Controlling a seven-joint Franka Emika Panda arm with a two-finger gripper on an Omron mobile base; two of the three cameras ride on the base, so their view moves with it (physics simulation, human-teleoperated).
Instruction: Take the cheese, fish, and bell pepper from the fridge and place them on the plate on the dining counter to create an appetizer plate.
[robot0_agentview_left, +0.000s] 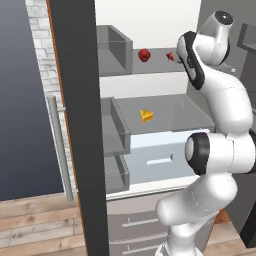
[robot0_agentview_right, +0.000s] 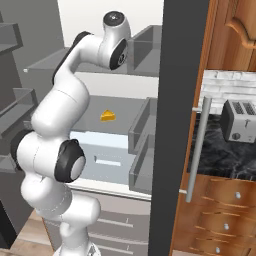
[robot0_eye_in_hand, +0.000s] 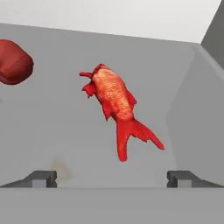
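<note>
1. Grey shelving inside the tall white-walled fridge (robot0_agentview_left: 150, 30) forms the setting, with its dark door (robot0_agentview_left: 77, 125) standing open across the left of the left base view.
2. On the upper grey shelf (robot0_eye_in_hand: 52, 131), the slender red-orange fish (robot0_eye_in_hand: 114, 103) lies at the centre of the hand view, head toward the upper left, tail toward the lower right.
3. At the bottom of that view, the two-finger gripper (robot0_eye_in_hand: 112, 178) has its dark tips spread wide apart, short of the fish and touching nothing.
4. At the left edge of the hand view sits the lumpy dark red bell pepper (robot0_eye_in_hand: 13, 61), apart from the fish; in the left base view it shows at upper centre (robot0_agentview_left: 144, 55).
5. One shelf lower, the small yellow-orange cheese wedge (robot0_agentview_left: 146, 116) rests alone, mid-frame in both base views (robot0_agentview_right: 108, 116).
6. A long grey bar handle (robot0_agentview_left: 60, 150) runs down the door.
7. At the right of the right base view, a silver toaster (robot0_agentview_right: 239, 121) stands on a black marble counter (robot0_agentview_right: 220, 160) above brown wood drawers (robot0_agentview_right: 220, 200).
</note>
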